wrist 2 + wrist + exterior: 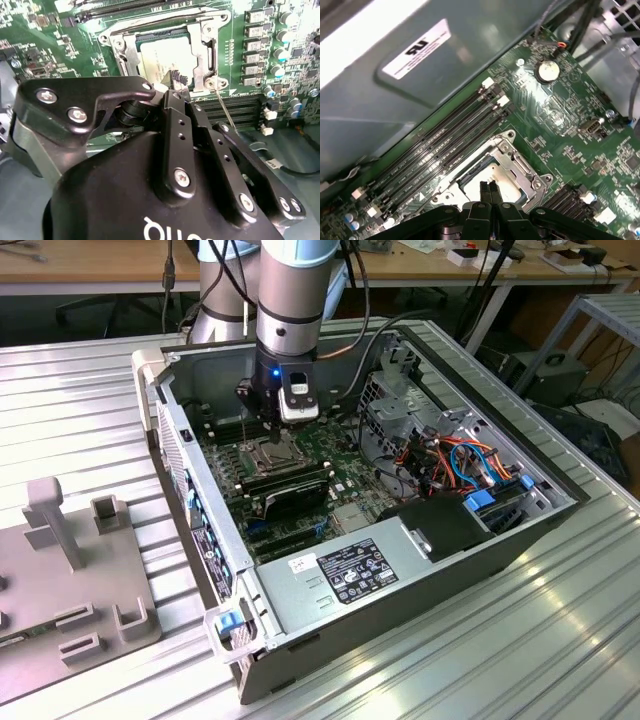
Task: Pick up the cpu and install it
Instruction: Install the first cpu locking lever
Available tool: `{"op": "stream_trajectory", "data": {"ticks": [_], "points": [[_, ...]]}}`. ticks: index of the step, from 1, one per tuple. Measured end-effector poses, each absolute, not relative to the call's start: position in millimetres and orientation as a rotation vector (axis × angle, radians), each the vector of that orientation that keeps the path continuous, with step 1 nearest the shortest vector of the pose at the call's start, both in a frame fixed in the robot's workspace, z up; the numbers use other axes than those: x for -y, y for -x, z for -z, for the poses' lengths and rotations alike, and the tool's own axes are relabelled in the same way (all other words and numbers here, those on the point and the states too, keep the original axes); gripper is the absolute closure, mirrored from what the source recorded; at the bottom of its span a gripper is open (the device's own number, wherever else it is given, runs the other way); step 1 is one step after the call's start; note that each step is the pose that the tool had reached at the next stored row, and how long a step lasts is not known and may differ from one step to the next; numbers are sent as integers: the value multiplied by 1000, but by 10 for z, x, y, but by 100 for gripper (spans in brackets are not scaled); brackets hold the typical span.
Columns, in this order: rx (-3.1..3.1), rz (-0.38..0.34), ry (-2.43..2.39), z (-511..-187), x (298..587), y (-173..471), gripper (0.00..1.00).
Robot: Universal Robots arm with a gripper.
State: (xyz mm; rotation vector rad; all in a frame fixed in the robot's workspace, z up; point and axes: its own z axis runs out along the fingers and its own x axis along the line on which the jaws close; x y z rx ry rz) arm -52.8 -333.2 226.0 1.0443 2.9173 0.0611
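Motherboard (pixel 555 115) backdrop; tool (pixel 489 189) fingers pressed together, empty, over socketed cpu (pixel 502 176).

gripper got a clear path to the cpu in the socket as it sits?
Probably yes. The gripper hangs right over the cpu, the socket frame looks swung open, and nothing lies between them.

The case (pixel 400 570) lies open on the table (pixel 90 390), the board (pixel 340 465) flat inside it; the gripper (pixel 489 189) hangs just above the socket (pixel 492 167), where the cpu (pixel 167 57) sits. A stand (pixel 60 580) rests at the exterior view's left, apart from the case; memory slots (pixel 440 150) run beside the socket.
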Motion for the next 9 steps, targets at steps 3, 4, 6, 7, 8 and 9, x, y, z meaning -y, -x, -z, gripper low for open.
{"op": "stream_trajectory", "data": {"ticks": [3, 4, 6, 7, 8, 9], "points": [[-2937, -62, -991, -2260, 3332, 528, 89], [-2943, -63, -971, -2260, 3332, 528, 89], [-2956, -64, -933, -2260, 3332, 527, 89], [-2961, -64, -918, -2260, 3332, 528, 89], [-2969, -64, -893, -2260, 3332, 528, 89], [-2979, -65, -862, -2260, 3332, 528, 89]]}}
